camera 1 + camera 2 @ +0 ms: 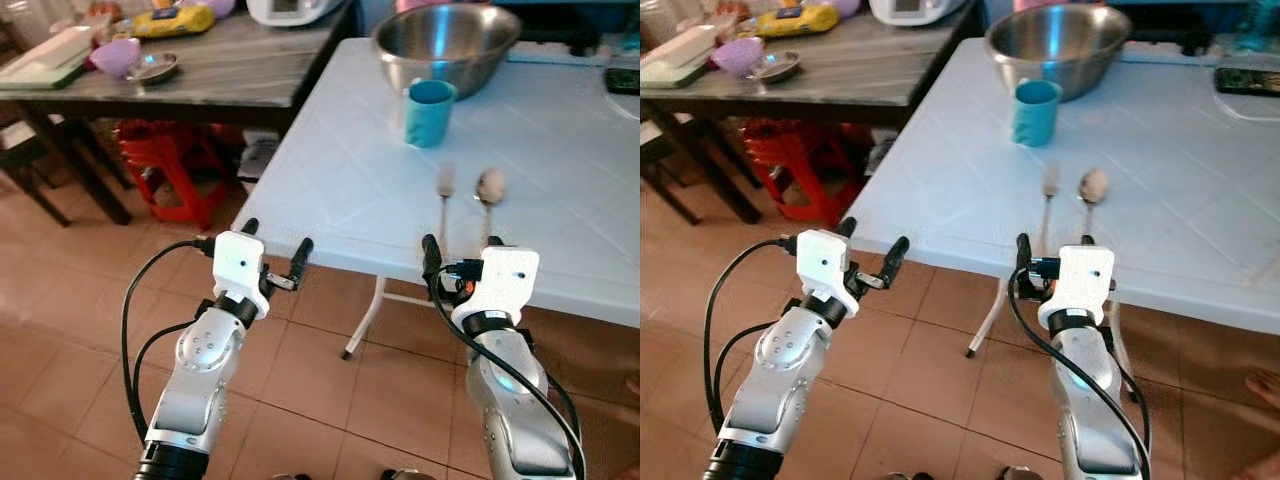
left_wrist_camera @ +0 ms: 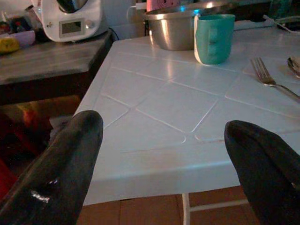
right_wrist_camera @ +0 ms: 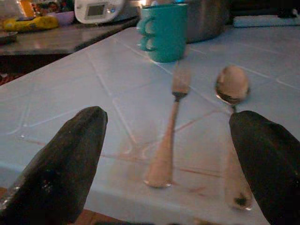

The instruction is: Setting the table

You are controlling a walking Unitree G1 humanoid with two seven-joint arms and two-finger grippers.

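A fork [image 1: 445, 192] and a spoon [image 1: 489, 188] lie side by side on the white table [image 1: 330, 190], near its front edge. Behind them stand a teal cup [image 1: 429, 112] and a large steel bowl [image 1: 446, 45]. My right gripper [image 1: 459, 248] hovers open at the table's front edge, just short of the fork [image 3: 168, 136] and spoon [image 3: 231, 89], holding nothing. My left gripper [image 1: 275, 244] is open too, empty, at the table's front left corner, facing the bare tabletop [image 2: 159, 117] with the cup [image 2: 213, 37] far ahead.
A dark wooden table [image 1: 200, 75] stands to the left with a white appliance [image 2: 70, 18], a purple bowl [image 1: 115, 55] and other items. A red stool [image 1: 165, 160] sits beneath it. A dark phone-like thing [image 1: 1245, 80] lies at the white table's far right. Tiled floor lies below.
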